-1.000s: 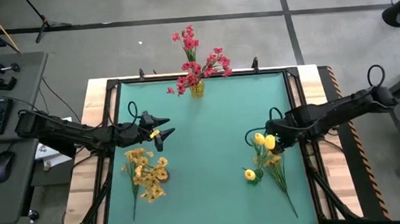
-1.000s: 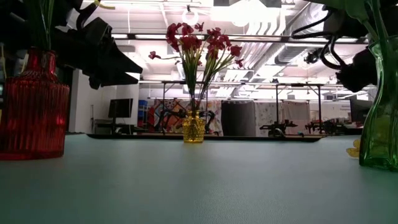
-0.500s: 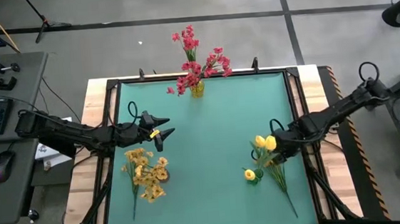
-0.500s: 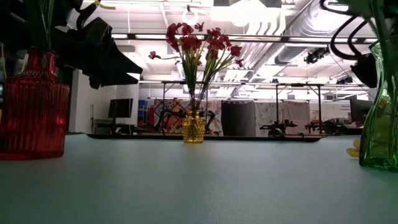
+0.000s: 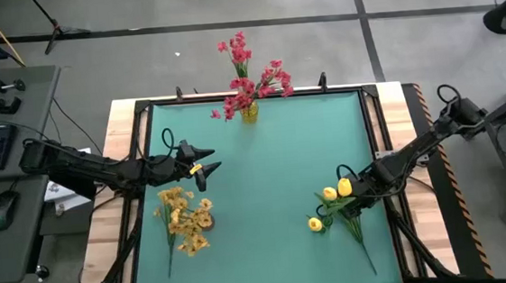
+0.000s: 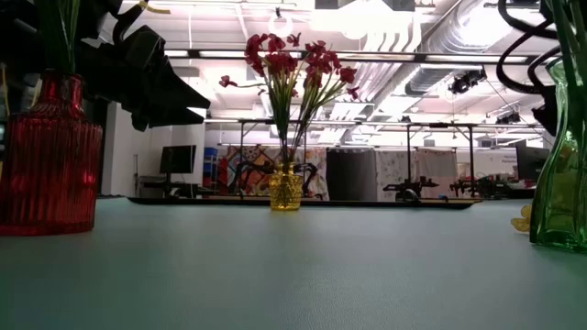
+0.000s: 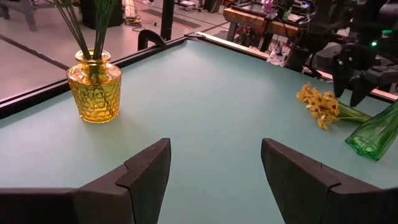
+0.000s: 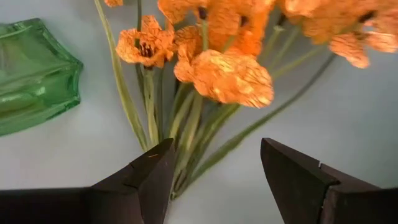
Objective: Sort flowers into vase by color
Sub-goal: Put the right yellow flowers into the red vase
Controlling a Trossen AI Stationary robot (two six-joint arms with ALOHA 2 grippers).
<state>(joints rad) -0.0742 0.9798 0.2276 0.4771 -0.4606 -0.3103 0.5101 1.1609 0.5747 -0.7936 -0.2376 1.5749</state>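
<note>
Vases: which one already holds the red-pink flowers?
The yellow glass vase at the table's far edge, midway; red-pink flowers stand in it. The red vase and green vase hold none.

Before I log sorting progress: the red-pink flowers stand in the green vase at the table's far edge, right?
Not quite. The red-pink flowers stand at the table's far edge, but in a yellow vase, as the low view shows. The green vase sits on the right side, by the yellow flowers.
</note>
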